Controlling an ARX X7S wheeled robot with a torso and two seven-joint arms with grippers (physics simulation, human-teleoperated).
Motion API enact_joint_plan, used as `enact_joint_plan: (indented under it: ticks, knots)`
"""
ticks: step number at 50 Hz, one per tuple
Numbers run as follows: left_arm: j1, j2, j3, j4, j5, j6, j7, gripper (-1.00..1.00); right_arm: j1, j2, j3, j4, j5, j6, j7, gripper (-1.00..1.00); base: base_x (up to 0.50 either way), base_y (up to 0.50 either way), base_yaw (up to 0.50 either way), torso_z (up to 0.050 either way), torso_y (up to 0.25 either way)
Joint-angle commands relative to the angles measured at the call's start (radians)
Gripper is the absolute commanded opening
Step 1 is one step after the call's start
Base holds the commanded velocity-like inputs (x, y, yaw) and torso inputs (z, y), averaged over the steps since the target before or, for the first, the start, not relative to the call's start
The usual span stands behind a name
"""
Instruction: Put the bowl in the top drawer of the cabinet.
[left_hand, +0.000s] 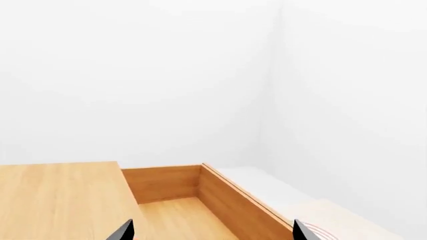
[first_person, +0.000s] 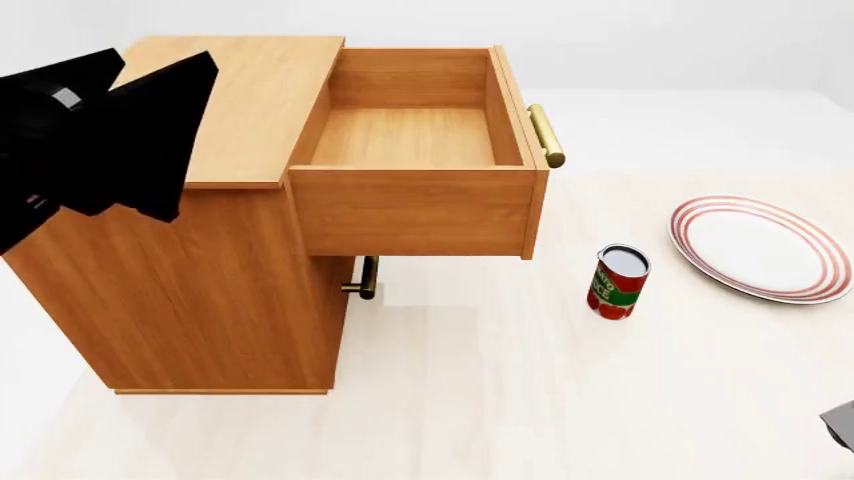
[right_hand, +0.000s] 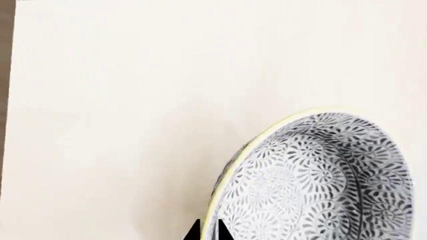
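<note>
Standing: task roughly half done, judged from how things lie — drawer open and ready, bowl apparently gripped but not yet carried over.
Cabinet: the cabinet (first_person: 200, 270) sits on a pale floor at about 9 o'clock in the head view, its flat top bare.
Top drawer: the top drawer (first_person: 411, 205) is pulled fully out toward 3 o'clock, brass handle at its front, and nothing lies inside.
Plate: a red-ringed plate (first_person: 761, 248) rests on the floor at 3 o'clock, well apart from the cabinet.
Bowl: the bowl (right_hand: 313, 180) shows in the right wrist view, tilted on edge over the pale floor; just a piece of it shows at the lower right edge of the head view.
Can: a red can (first_person: 617, 282) stands between drawer and plate.
Right tool: the right tool (right_hand: 207, 231) has its tips narrow, pinching the bowl's rim.
Left tool: the left tool (left_hand: 212, 232) is spread wide, holding nothing, over the cabinet's left side.
Left to do: carry the bowl over the open drawer and set it down inside.
</note>
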Motion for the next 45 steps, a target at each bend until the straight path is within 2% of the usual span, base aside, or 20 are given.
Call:
enact_joint_plan:
  ticks: [1,13,16,21,22,24,26,28,37,45]
  knots:
    - [0.002,0.007,0.005,0.001,0.023,0.004,0.019,1.0,0.074,0.081,0.031,-0.074,0.014,0.117,0.015,-1.0,0.0,0.0,0.0,0.0,0.0]
    - [0.013,0.004,-0.004,0.008,0.026,0.016,0.03,1.0,0.325,0.184,0.194,-0.251,-0.049,0.495,-0.033,-1.0,0.0,0.0,0.0,0.0,0.0]
    - [0.014,0.002,-0.004,0.009,0.023,0.019,0.031,1.0,0.377,0.181,0.236,-0.282,-0.044,0.596,-0.064,-1.0,0.0,0.0,0.0,0.0,0.0]
    - [0.014,0.003,-0.001,0.01,0.018,0.024,0.035,1.0,0.48,0.106,0.297,-0.302,-0.068,0.747,-0.151,-1.0,0.0,0.0,0.0,0.0,0.0]
    - [0.015,0.003,0.0,0.011,0.017,0.025,0.035,1.0,0.512,0.087,0.287,-0.302,-0.082,0.766,-0.176,-1.0,0.0,0.0,0.0,0.0,0.0]
    - [0.018,0.002,0.0,0.015,0.014,0.026,0.036,1.0,0.678,0.04,0.139,-0.293,-0.095,0.768,-0.226,-1.0,0.0,0.0,0.0,0.0,0.0]
    - [0.022,-0.001,-0.001,0.02,0.007,0.028,0.034,1.0,0.832,-0.021,0.009,-0.283,-0.12,0.767,-0.301,-1.0,0.0,0.0,0.0,0.0,0.0]
    - [0.024,-0.006,0.0,0.023,-0.003,0.03,0.033,1.0,0.838,-0.07,0.012,-0.27,-0.195,0.769,-0.4,-1.0,0.0,0.0,0.0,0.0,0.0]
    - [0.016,-0.045,0.007,0.049,-0.021,0.024,0.022,1.0,0.836,-0.265,0.073,-0.27,-0.764,0.757,-1.073,-1.0,0.0,0.0,0.0,0.0,0.0]
    - [0.003,-0.091,0.003,0.066,-0.037,0.035,-0.013,1.0,0.829,-0.423,0.053,-0.09,-0.982,0.553,-1.37,-1.0,0.0,0.0,0.0,0.0,0.0]
